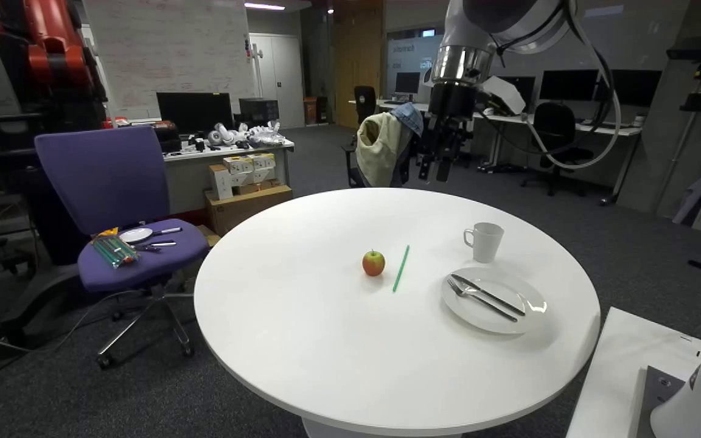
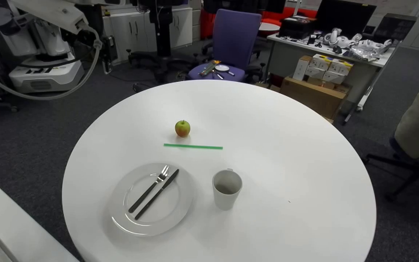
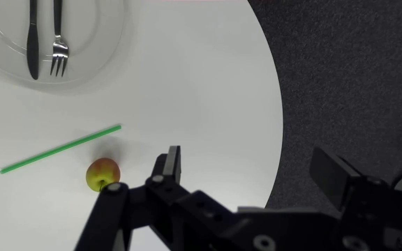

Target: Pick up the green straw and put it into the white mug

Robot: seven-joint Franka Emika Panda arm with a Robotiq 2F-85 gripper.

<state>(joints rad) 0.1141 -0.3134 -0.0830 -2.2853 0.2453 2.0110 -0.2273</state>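
gripper [image 3: 246,164]: released. in the wrist view its fingers stand wide apart across the lower part of the frame; the edge of the round white table [image 3: 204,87] and dark floor [image 3: 344,87] show in the gap. in an exterior view the robot arm [image 1: 460,61] carries it at the upper right of the frame, well apart from the things on the table.

green straw [image 3: 60,149]: lying loose on the table. wrist view: left side of the frame, slanted, right end higher. both exterior views: near the middle of the frame.

apple [image 1: 373,263], red and green: just beside the straw, narrow gap between them.

white plate [image 2: 119,198]: flat on the table, lower left of the frame in an exterior view. fork [image 2: 145,194] and knife [image 2: 157,194] rest on it side by side, slanted, handles toward the lower left.

white mug [image 2: 226,194]: upright on the table, lower middle of the frame in an exterior view, right of the plate and below the straw. its inside is partly in view; the straw lies outside, apart from it.

purple chair [image 1: 107,182]: left of the frame in an exterior view, a packet [image 1: 114,250] on its seat.
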